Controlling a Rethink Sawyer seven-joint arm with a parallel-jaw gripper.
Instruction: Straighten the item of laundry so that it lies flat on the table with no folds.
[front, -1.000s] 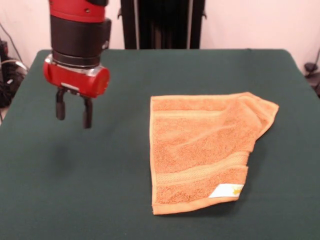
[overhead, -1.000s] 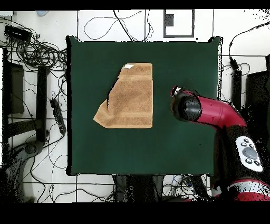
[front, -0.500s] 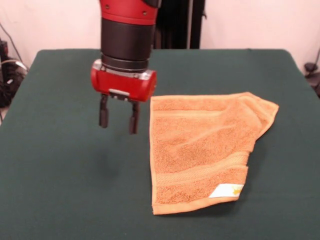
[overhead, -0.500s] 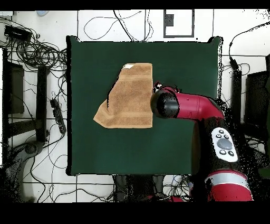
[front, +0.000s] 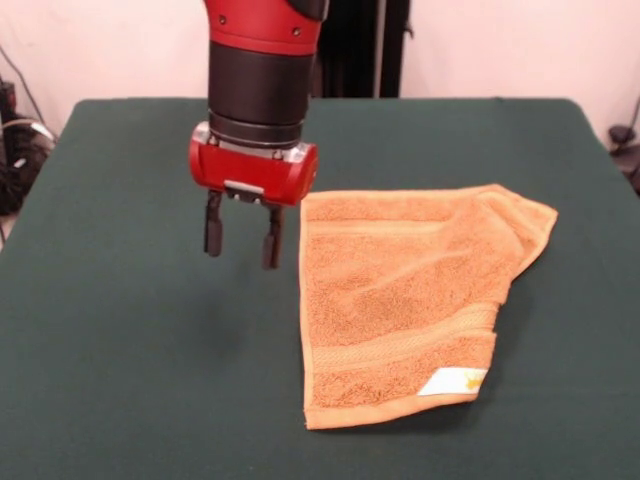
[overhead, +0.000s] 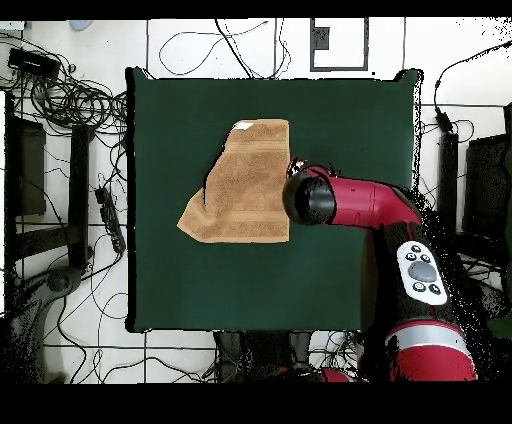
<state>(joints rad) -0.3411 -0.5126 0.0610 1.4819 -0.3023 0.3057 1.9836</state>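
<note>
Mostly undone, as I read it. My gripper (front: 241, 236) hangs above the table (front: 120, 330) with its two fingers (front: 212, 228) spread apart and nothing between them. No contact with cloth or felt that I can make out; there is clear green below the tips in the front view.

Towel (front: 405, 300) lies just beside the gripper, its long straight edge nearest the fingers. From overhead the wrist sits right at that edge, about midway along it.

State of the towel: not flat yet. The side away from the gripper is doubled over; one far corner (front: 525, 225) is folded in, leaving a slanted, stepped outline rather than a square one. Low ripples cross the middle. White tag (front: 452, 381) shows on the corner at the front edge, on the side away from the tool.

Done so far: gripper brought close to the towel, jaws ready. Left: take hold of the folded part, draw it outward, smooth the ripples. I judge the grasp should go to the far side, not the edge I am now next to.
</note>
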